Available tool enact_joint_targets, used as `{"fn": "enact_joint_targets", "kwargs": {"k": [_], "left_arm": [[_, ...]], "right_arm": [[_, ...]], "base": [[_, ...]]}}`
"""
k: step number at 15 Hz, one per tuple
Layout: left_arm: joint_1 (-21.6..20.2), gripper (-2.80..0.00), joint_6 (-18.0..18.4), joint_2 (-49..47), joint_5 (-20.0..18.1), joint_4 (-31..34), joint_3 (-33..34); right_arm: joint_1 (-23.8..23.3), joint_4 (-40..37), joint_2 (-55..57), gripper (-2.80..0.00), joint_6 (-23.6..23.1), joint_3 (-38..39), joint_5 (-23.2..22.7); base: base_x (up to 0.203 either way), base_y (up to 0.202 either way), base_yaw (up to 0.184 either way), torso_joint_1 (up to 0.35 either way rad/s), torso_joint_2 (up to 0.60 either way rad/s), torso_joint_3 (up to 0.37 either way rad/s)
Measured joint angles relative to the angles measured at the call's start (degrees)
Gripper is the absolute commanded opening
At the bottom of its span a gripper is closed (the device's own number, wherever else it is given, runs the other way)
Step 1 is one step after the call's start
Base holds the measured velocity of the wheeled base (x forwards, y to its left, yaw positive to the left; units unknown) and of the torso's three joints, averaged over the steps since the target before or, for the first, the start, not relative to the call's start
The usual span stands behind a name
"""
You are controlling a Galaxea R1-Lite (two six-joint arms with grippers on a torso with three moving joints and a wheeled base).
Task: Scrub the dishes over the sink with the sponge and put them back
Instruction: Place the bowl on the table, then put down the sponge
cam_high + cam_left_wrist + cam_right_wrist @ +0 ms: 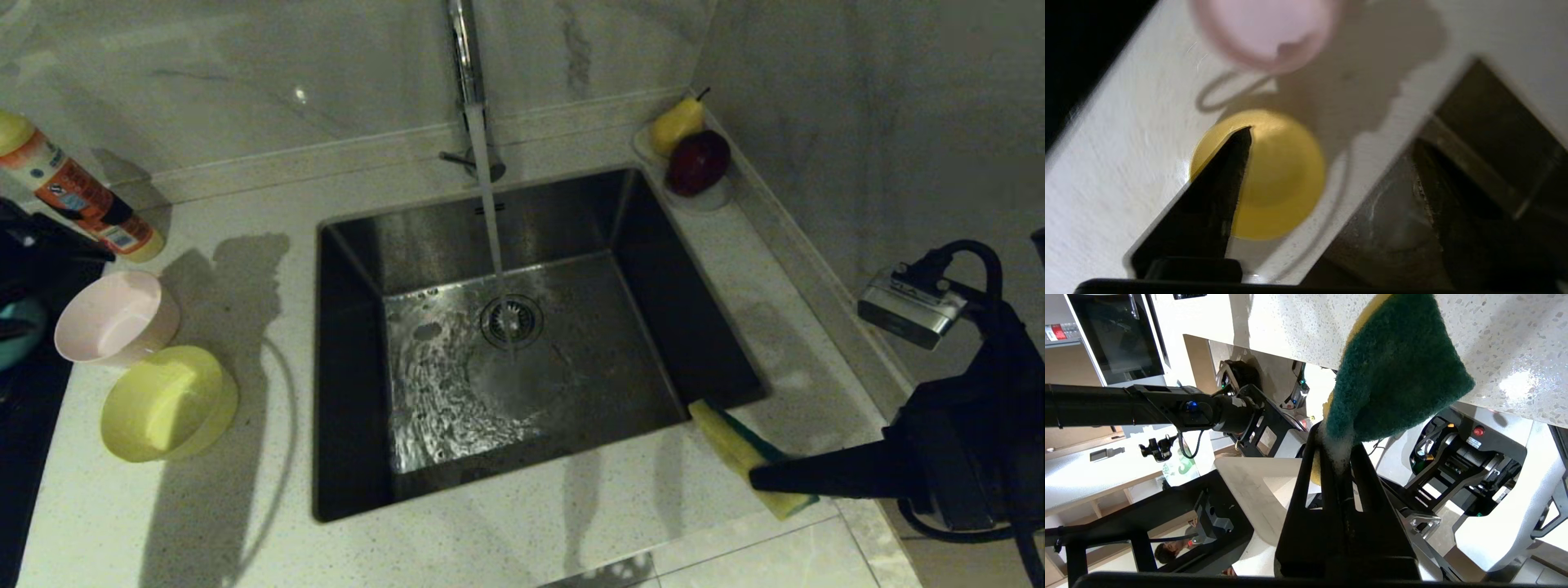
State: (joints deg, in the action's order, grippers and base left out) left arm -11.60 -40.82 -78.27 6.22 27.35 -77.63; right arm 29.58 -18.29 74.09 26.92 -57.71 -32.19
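Over the counter, just past the sink's (351, 343) front right corner, my right gripper (763, 478) is shut on one end of the sponge (735, 445); its green face (1400, 375) fills the right wrist view beyond the gripper (1335, 437). A pale pink bowl (114, 318) and a yellow bowl (167, 402) stand on the counter left of the sink. Only a sliver of the teal bowl (18, 333) shows at the left edge, under my left arm. My left gripper (1331, 134) hangs open and empty above the yellow bowl (1274, 179), with the pink bowl (1265, 28) beyond.
Water runs from the tap (469, 73) onto the drain strainer (512, 320). A soap bottle (82, 200) stands at the back left. A white dish with a pear and a red apple (694, 159) sits in the back right corner. A black surface (24, 441) borders the counter's left.
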Motion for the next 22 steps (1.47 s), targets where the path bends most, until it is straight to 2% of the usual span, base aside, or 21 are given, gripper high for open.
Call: {"fn": "enact_joint_targets", "kwargs": {"k": [3, 5, 7, 9, 11, 13, 16, 18, 22], "left_arm": [[1.7, -2.8, 10.15, 0.79, -0.07, -1.99, -2.67], [2.64, -2.8, 15.23, -0.32, -0.07, -8.31, -2.98], [4.26, -2.8, 22.35, -1.94, -0.38, -16.09, -1.85], [8.06, -2.8, 30.69, -2.76, -2.72, -23.76, 1.23], [13.56, -2.8, 38.32, -1.5, -3.8, -30.47, 5.95], [18.07, -2.8, 43.32, 3.19, -3.99, -33.75, 12.38], [21.45, -2.8, 45.79, 14.48, -2.35, -34.89, 20.83], [21.64, -2.8, 46.18, 23.49, 0.36, -35.03, 25.74], [16.27, -2.8, 46.74, 42.06, 3.58, -34.74, 36.53]], "right_arm": [[-0.15, 0.05, -0.3, -2.8, -0.02, 0.05, 0.03], [-0.2, 0.02, -0.48, -2.8, 0.01, 0.05, 0.14], [-0.31, -0.35, -1.06, -2.8, 0.14, 0.0, 0.22], [-0.51, -0.47, -1.55, -2.8, 0.2, 0.0, 0.39], [-0.78, -0.44, -1.74, -2.8, 0.24, -0.27, 0.47], [-0.86, -0.34, -1.72, -2.8, 0.26, -0.56, 0.75], [-1.22, -0.16, -1.74, -2.8, 0.26, -0.39, 0.86], [-1.55, -0.11, -1.74, -2.8, 0.32, -0.13, 0.85], [-2.62, -0.2, -1.74, -2.8, 0.39, 0.0, 0.83]], "base": [[0.0, 0.0, 0.0, 0.0, 0.0, 0.0], [0.0, 0.0, 0.0, 0.0, 0.0, 0.0], [0.0, 0.0, 0.0, 0.0, 0.0, 0.0], [0.0, 0.0, 0.0, 0.0, 0.0, 0.0], [0.0, 0.0, 0.0, 0.0, 0.0, 0.0], [0.0, 0.0, 0.0, 0.0, 0.0, 0.0], [0.0, 0.0, 0.0, 0.0, 0.0, 0.0], [0.0, 0.0, 0.0, 0.0, 0.0, 0.0], [0.0, 0.0, 0.0, 0.0, 0.0, 0.0]]}}
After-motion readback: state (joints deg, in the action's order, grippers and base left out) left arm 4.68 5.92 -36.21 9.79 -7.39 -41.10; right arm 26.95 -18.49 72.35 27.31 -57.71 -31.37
